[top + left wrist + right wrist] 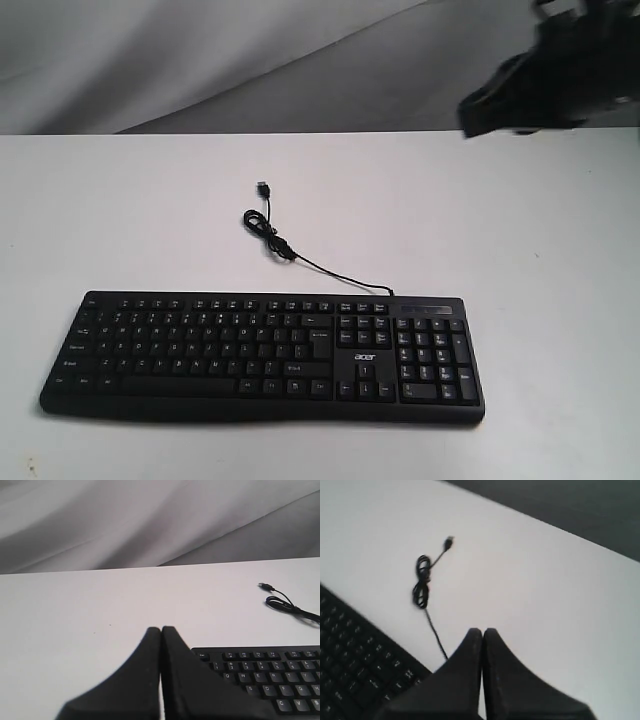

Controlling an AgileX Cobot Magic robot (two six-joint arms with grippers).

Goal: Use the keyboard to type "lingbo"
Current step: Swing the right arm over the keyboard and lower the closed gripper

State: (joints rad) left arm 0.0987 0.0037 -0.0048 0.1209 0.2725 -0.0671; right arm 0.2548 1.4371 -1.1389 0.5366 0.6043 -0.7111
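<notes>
So the keyboard (262, 350) lies flat on the white table (150, 200). Its thin cable (290, 255) is curled loosely behind it, with the plug lying free. The left gripper (161, 630) is pinched fully together well clear of the keyboard's corner, holding nothing. The right gripper (482, 631) is also pressed together and empty, raised above the table.

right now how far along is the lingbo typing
Seemingly at the start: no key on the keyboard is touched. In hand: left fingers and right fingers are shut, raised clear of the keyboard. Left: likely all six letters.
</notes>
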